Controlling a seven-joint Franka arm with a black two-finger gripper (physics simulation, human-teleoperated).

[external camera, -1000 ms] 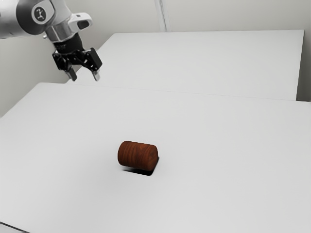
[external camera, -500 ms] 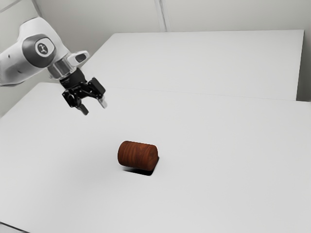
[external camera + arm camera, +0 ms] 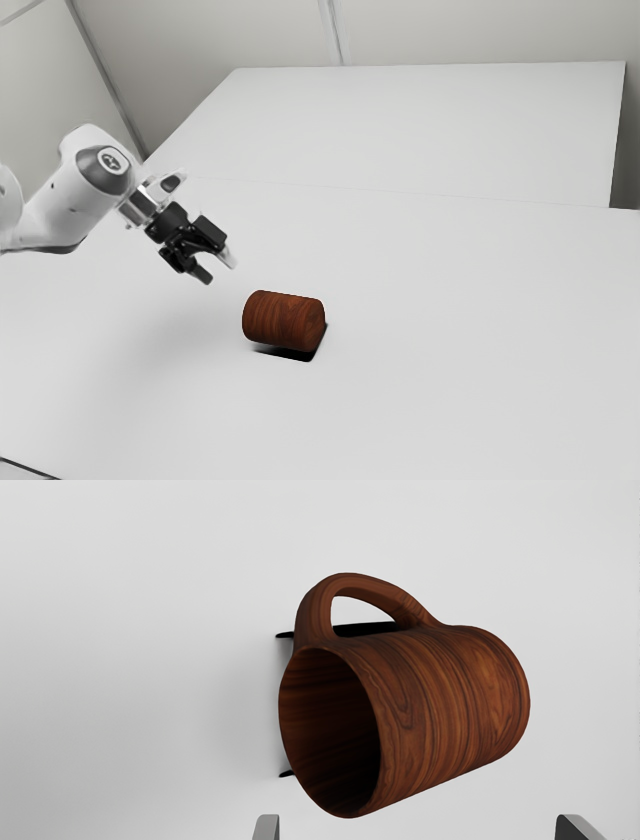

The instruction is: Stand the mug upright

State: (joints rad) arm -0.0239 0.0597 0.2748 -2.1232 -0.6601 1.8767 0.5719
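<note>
End effector (image 3: 218, 270) with fingers spread, near but apart from brown mug (image 3: 284, 320) on its side on worktop (image 3: 430, 390).

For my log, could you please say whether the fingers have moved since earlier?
Yes; in the exterior view the fingers have come down, nearer the unmoved mug.

Soft light lay over the white desk (image 3: 460, 350), another white surface (image 3: 420, 130) beyond it, and a pale grey wall (image 3: 200, 60) with a narrow strip (image 3: 334, 30).
</note>
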